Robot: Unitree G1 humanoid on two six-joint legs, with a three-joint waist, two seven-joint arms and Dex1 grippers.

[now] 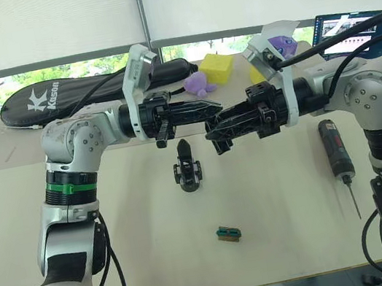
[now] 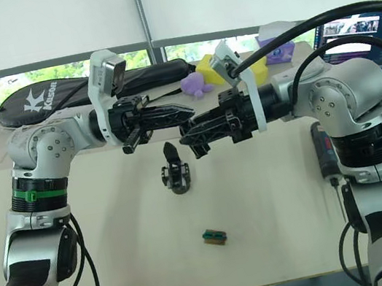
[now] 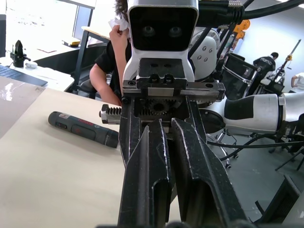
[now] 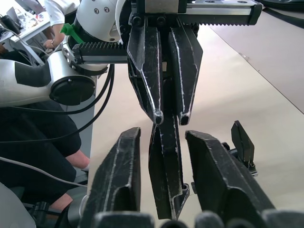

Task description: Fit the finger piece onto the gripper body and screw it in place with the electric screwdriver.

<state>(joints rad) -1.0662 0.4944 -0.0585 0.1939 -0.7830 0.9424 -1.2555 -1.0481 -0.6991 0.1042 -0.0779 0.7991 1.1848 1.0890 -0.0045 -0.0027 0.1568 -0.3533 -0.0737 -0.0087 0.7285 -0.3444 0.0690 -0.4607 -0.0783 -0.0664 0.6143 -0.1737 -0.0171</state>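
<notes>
Right gripper spread around finger piece pinched by left gripper; head view: gripper body below.

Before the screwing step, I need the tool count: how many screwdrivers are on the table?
1. The electric screwdriver lies on the table beside the robot's right arm, with its bit pointing toward the robot. The arms may hide others.

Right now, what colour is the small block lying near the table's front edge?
Green and brown small block, clearest in the left eye view.
</notes>
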